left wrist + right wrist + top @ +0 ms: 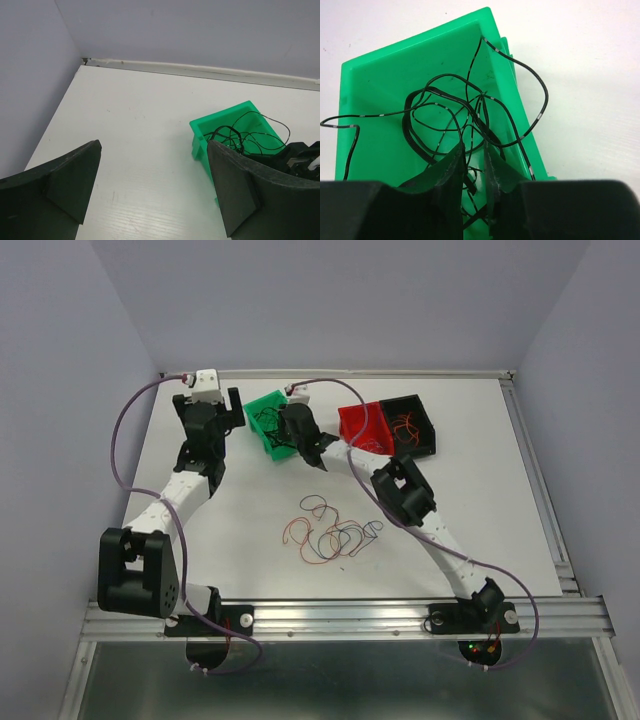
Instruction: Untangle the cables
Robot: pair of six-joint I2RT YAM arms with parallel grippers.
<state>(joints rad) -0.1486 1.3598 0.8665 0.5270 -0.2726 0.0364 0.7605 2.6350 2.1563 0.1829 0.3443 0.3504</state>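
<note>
Right tool point(473, 150) narrowly apart over green bin point(375, 80) of black cables point(481, 97), red bin point(360, 422) beside

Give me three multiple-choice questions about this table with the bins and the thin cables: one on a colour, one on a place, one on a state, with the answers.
1. What colour are the cables in the green bin? A orange; B blue; C black.
2. Where does the mixed-colour tangle lie? A in the green bin; B on the bare table; C on the floor.
3. How do the left gripper's fingers stand? A wide apart, empty; B shut on a cable; C out of sight.

Answers:
1 C: the right wrist view shows only black strands in it.
2 B: the top view shows it on the white surface.
3 A: the left wrist view shows only bare table in the wide gap.
</note>
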